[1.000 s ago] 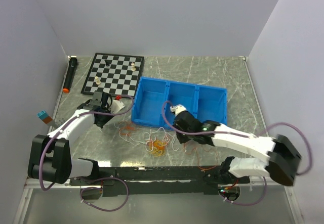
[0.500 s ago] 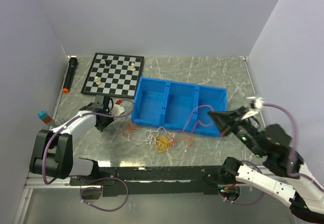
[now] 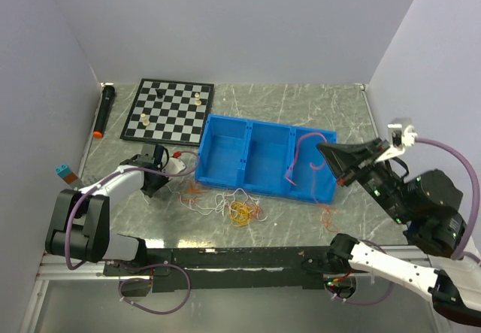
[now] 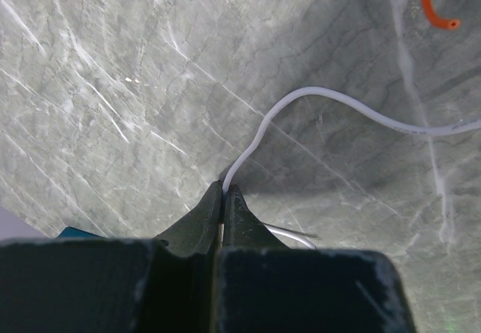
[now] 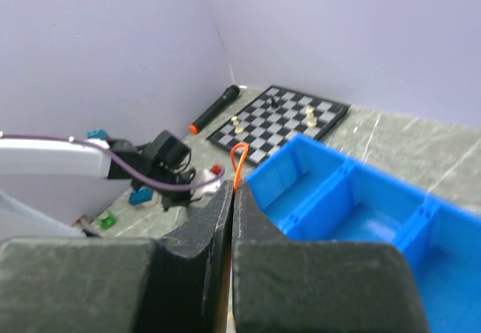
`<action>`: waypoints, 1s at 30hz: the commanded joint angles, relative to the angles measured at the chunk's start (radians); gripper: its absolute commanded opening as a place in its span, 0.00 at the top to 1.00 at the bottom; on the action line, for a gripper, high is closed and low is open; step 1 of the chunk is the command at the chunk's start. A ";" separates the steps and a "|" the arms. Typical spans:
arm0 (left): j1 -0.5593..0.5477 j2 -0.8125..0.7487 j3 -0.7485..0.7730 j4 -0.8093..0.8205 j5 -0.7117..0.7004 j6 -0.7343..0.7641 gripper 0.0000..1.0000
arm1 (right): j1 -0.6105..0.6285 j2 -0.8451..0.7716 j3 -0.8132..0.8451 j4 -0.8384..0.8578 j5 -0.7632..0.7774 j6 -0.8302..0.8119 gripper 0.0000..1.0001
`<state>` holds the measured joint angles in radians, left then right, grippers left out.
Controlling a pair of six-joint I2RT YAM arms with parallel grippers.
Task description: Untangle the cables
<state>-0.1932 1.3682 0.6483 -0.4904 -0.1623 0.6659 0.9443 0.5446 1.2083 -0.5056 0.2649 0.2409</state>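
Observation:
The cables lie in a loose tangle (image 3: 229, 204) in front of the blue bin, with white strands around a yellow coil (image 3: 242, 213). My left gripper (image 3: 152, 183) is low on the table left of the tangle. In the left wrist view it (image 4: 223, 190) is shut on a white cable (image 4: 323, 95) that curves away to the right. A red-orange cable end (image 4: 437, 13) lies beyond it. My right gripper (image 3: 323, 148) is raised high over the bin's right end. In the right wrist view it (image 5: 231, 186) is shut on a red-orange cable (image 5: 239, 156), whose loop sticks out of the jaws. A strand (image 3: 294, 160) hangs from it.
A blue three-compartment bin (image 3: 201, 169) stands mid-table. A chessboard (image 3: 169, 109) with a few pieces lies behind it. A black marker with an orange tip (image 3: 103, 111) lies at the far left. A small blue brick (image 3: 65, 172) sits near the left edge. More red-orange cable (image 3: 328, 217) lies at the left of the tangle.
My right arm has lifted from the tangle and swung up and to the right, pulling a red-orange cable out with it. My left gripper has stayed low at the left.

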 commanded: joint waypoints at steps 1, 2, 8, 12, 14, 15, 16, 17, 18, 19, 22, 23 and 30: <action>-0.002 -0.021 0.025 -0.002 0.012 -0.008 0.99 | -0.004 0.110 0.141 0.125 0.005 -0.127 1.00; -0.003 -0.024 0.028 -0.007 0.018 -0.011 0.99 | -0.002 0.133 0.167 0.139 0.013 -0.146 1.00; -0.003 -0.050 0.039 -0.033 0.047 -0.020 0.99 | -0.004 0.267 0.264 0.208 0.105 -0.271 1.00; -0.003 -0.069 0.033 -0.036 0.055 -0.017 0.99 | -0.006 0.308 0.263 0.271 0.190 -0.333 1.00; -0.002 -0.070 0.034 -0.039 0.056 -0.019 0.99 | -0.012 0.322 0.248 0.306 0.235 -0.359 1.00; -0.003 -0.067 0.036 -0.040 0.061 -0.022 0.99 | -0.016 0.325 0.237 0.323 0.256 -0.370 1.00; -0.003 -0.069 0.037 -0.043 0.064 -0.023 0.99 | -0.025 0.328 0.226 0.335 0.272 -0.376 1.00; -0.003 -0.069 0.039 -0.045 0.066 -0.025 0.99 | -0.039 0.330 0.215 0.344 0.278 -0.380 1.00; -0.003 -0.070 0.039 -0.048 0.070 -0.026 0.99 | -0.053 0.331 0.205 0.352 0.281 -0.380 1.00; -0.003 -0.070 0.039 -0.047 0.072 -0.026 0.99 | -0.068 0.330 0.195 0.360 0.284 -0.382 1.00; -0.003 -0.070 0.042 -0.051 0.076 -0.028 0.99 | -0.119 0.324 0.169 0.371 0.280 -0.376 1.00; -0.003 -0.069 0.042 -0.051 0.078 -0.029 0.99 | -0.136 0.324 0.162 0.369 0.277 -0.373 1.00; -0.003 -0.066 0.051 -0.054 0.087 -0.034 0.99 | -0.255 0.319 0.094 0.351 0.226 -0.319 1.00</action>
<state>-0.1932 1.3190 0.6590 -0.5365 -0.1009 0.6434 0.7452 0.8738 1.3338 -0.1871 0.5106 -0.1089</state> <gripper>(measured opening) 0.026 0.012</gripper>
